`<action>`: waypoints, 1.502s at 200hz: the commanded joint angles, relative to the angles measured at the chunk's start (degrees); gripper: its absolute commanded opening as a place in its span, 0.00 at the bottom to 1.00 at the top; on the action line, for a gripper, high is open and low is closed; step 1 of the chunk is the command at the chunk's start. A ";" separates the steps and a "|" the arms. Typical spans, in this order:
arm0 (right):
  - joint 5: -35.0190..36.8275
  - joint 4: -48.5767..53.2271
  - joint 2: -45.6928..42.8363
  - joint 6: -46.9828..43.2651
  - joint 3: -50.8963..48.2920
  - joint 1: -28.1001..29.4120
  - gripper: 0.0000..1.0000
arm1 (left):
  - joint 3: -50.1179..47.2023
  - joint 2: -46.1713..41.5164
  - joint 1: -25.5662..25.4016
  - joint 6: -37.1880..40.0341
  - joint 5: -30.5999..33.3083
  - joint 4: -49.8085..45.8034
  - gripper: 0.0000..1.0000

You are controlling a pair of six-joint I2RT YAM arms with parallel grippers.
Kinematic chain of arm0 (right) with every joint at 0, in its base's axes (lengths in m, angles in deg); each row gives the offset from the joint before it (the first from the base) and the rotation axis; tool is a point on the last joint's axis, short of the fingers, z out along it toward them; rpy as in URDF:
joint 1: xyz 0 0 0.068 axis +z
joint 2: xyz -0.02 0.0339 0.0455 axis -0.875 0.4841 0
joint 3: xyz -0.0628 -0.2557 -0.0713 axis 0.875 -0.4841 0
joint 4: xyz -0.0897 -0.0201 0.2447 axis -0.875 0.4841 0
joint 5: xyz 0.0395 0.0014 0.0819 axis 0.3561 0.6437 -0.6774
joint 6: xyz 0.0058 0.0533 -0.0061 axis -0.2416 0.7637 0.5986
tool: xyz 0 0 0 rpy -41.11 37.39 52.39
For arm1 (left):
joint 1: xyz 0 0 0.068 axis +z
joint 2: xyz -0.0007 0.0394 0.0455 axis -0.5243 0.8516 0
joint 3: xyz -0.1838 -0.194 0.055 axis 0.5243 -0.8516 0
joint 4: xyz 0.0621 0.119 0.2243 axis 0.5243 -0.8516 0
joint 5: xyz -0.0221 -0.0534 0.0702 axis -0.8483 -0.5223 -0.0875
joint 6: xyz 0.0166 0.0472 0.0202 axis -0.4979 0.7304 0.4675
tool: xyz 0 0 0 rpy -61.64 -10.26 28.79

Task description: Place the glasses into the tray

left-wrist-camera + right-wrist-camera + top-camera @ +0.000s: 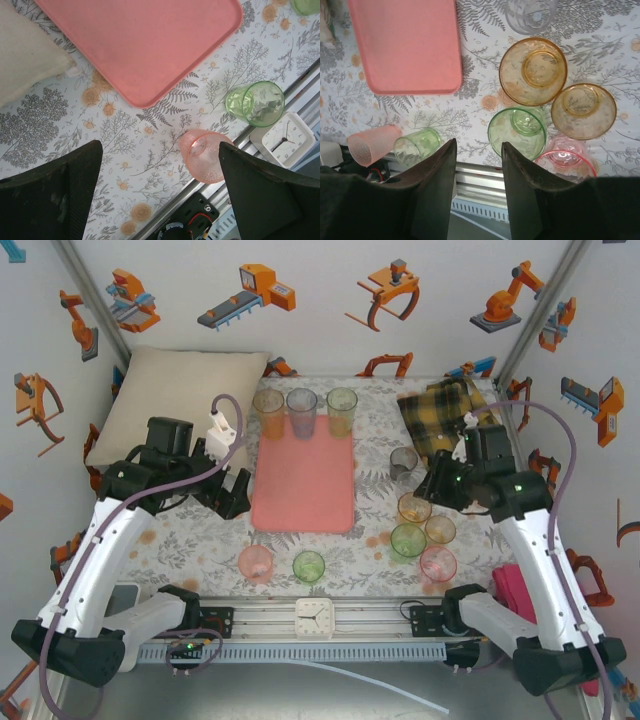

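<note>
Near the front edge of the tabletop (150,132), centre the spread, empty left hand (160,147) over the pink glass (205,157) before pinching gently; right hand (478,145) hangs part-spread, empty.

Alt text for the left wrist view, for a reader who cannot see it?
The left end effector hangs open above a floral tablecloth, a pink glass showing between its fingers. A green glass and a white clock sit on the picture's right; the salmon tray's corner and a cream pillow fill the top.
</note>
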 commanded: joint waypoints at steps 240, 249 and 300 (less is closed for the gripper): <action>14.26 -12.80 18.92 -2.77 3.78 3.83 0.41 | 0.13 8.09 2.50 1.81 -3.50 -1.14 0.88; 12.03 -13.76 19.51 -2.64 3.67 2.22 0.41 | 0.05 8.03 2.51 1.80 -3.72 -1.28 0.88; 10.44 -14.53 23.94 -4.51 5.99 -1.58 0.41 | 0.48 7.61 2.48 4.26 -3.94 -2.68 0.87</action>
